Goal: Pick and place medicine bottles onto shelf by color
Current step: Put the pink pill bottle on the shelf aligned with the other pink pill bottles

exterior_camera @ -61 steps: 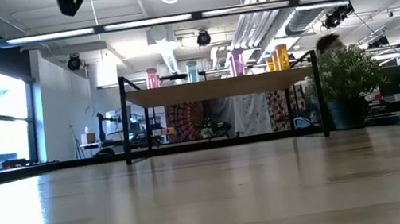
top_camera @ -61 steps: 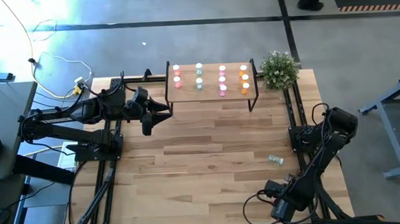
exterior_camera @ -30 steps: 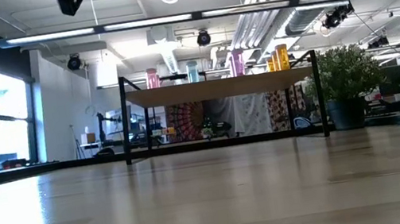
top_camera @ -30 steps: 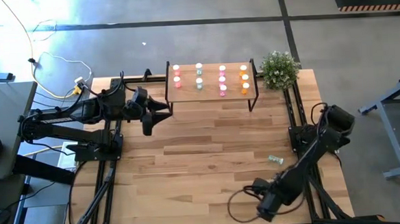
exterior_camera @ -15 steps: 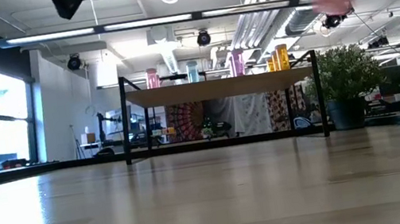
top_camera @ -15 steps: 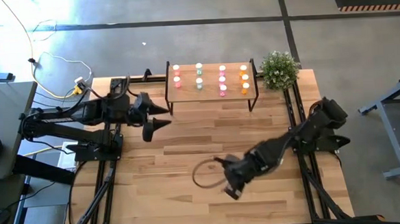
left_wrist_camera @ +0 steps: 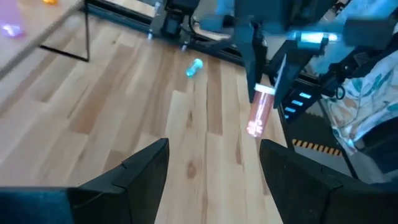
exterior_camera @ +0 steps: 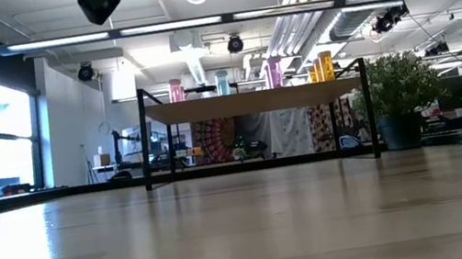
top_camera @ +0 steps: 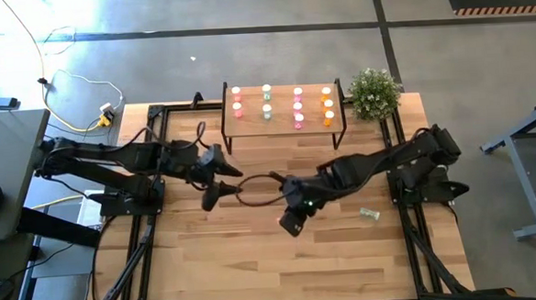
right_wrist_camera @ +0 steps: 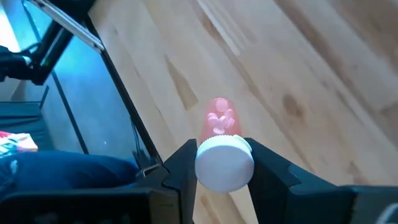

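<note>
Right gripper (right_wrist_camera: pixel 219 163) clenched pink medicine bottle (right_wrist_camera: pixel 219 124) mid-surface | left gripper (left_wrist_camera: pixel 213 163) fingers spread, facing it | handover: close squarely around body before right releases | shelf (top_camera: pixel 285 123) far.

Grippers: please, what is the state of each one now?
Left gripper: open, holding nothing.
Right gripper: closed on a pink medicine bottle, gripped at its white cap.
</note>
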